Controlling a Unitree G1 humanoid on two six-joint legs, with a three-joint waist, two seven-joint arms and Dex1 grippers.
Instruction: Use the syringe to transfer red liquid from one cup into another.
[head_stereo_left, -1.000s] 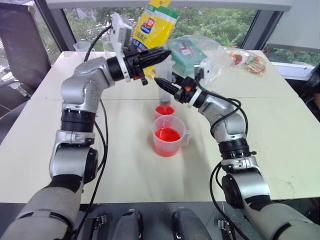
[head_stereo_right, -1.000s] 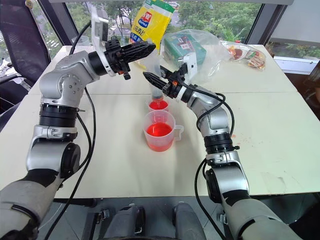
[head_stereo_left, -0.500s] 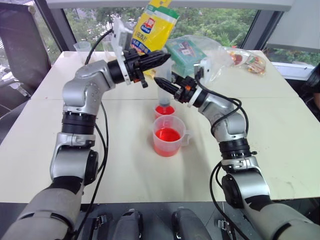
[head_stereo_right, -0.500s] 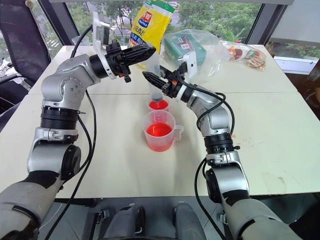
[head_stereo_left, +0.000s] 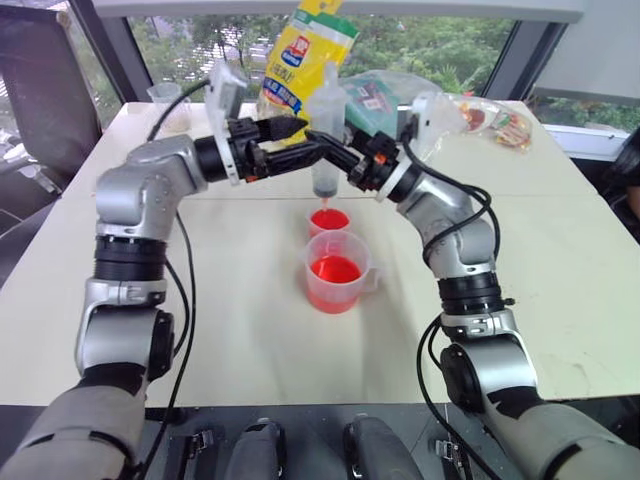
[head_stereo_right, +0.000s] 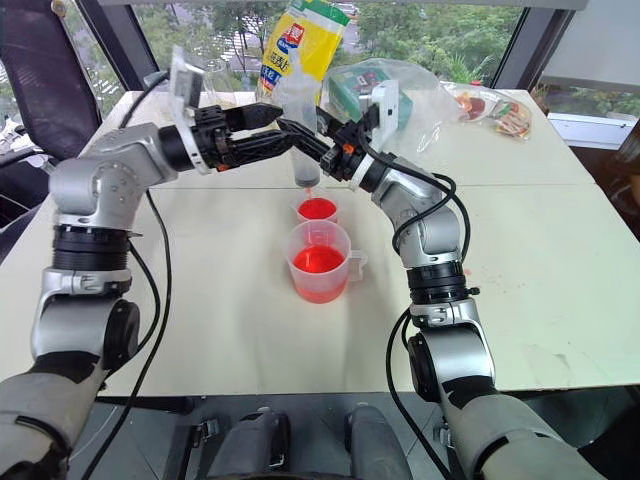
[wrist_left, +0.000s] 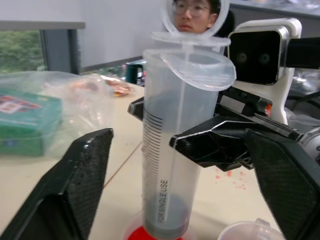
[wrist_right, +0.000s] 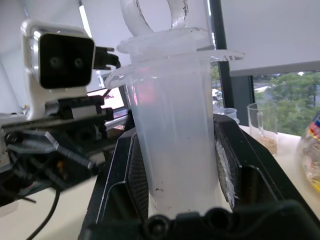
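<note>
The syringe (head_stereo_left: 325, 140) is held upright above the small handleless cup (head_stereo_left: 329, 221), its tip pointing down just over the red liquid (head_stereo_left: 330, 219) — whether tip and liquid touch cannot be told. Its barrel is clamped between the two black fingers of the right gripper (head_stereo_left: 325, 147), which is closed on it from the robot's right; in the right wrist view the barrel (wrist_right: 175, 145) is seen pressed between both pads. The plunger is seen pushed far down, its dark seal near the barrel's bottom in the left wrist view (wrist_left: 167, 220).

The left gripper (head_stereo_left: 288, 142) is spread wide on the other side of the syringe, one finger (wrist_left: 75, 185) well clear of the barrel and the other beyond the right gripper's fingers, nothing being gripped.

Just in front of the small cup, touching or nearly so, stands the wide handled beaker (head_stereo_left: 338, 272), about half full of red liquid, handle toward the robot's right.

Bare worktop (head_stereo_left: 250, 310) lies around both cups — toward its near edge and to both sides. Along the far edge a yellow bag (head_stereo_left: 305, 55), a green box in clear plastic (head_stereo_left: 375, 98) and clear jugs (head_stereo_left: 170, 100) are gathered, well apart from the cups.
</note>
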